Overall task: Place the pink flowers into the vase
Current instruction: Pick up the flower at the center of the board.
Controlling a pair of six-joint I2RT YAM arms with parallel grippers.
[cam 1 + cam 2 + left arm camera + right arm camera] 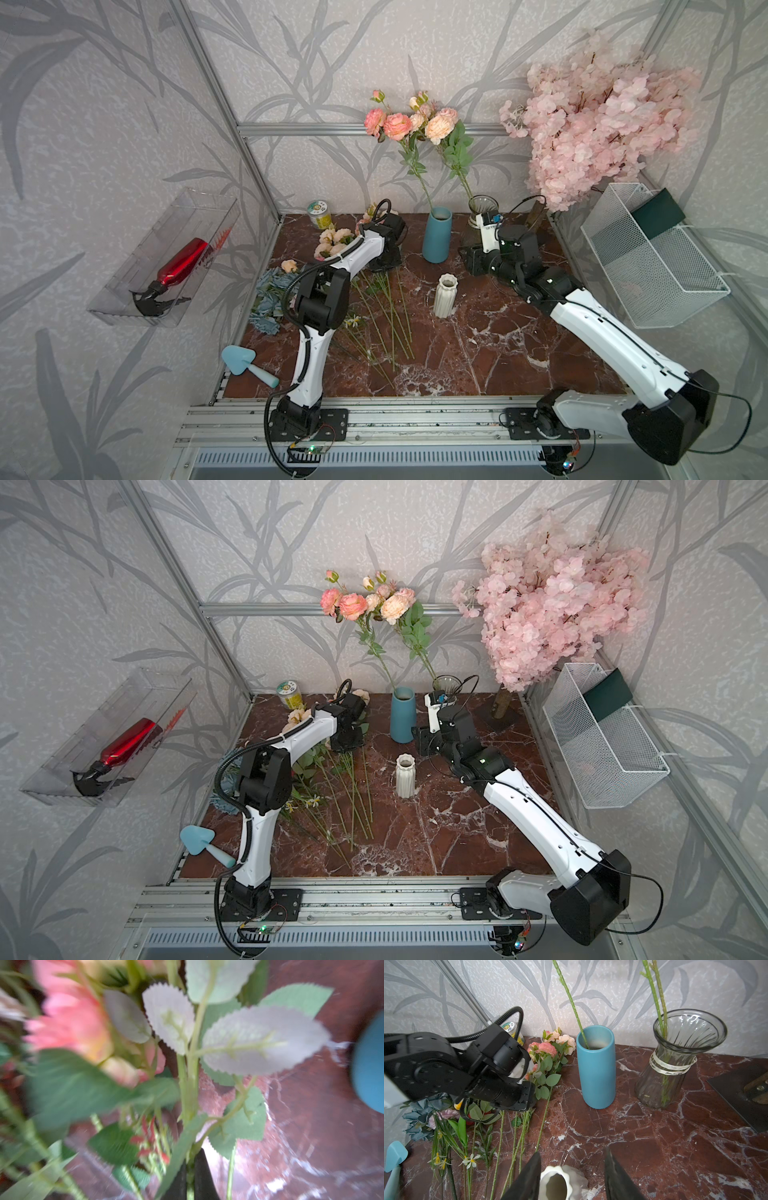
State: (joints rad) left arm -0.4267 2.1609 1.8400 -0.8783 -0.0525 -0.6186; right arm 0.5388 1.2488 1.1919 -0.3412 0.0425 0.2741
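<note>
Several pink flowers (332, 243) lie in a heap at the table's back left, their long green stems (390, 316) running toward the front. My left gripper (190, 1169) is shut on one green stem there, with salmon heads (72, 1022) and leaves just beyond it; this view is blurred. In both top views its black wrist (386, 243) hides the fingers. One pink spray (392, 124) stands in the blue vase (437, 235), another (440, 124) in the glass vase (482, 208). My right gripper (572, 1153) is open, holding nothing, above the white ribbed vase (560, 1182).
A pale-pink blossom tree (598, 120) fills the back right corner over a white wire basket (652, 257). Dusty-blue hydrangeas (270, 299) and small yellow flowers (353, 322) lie at left. A blue trowel (245, 363), a jar (319, 214) and a wall bin with a red spray bottle (183, 262) are nearby.
</note>
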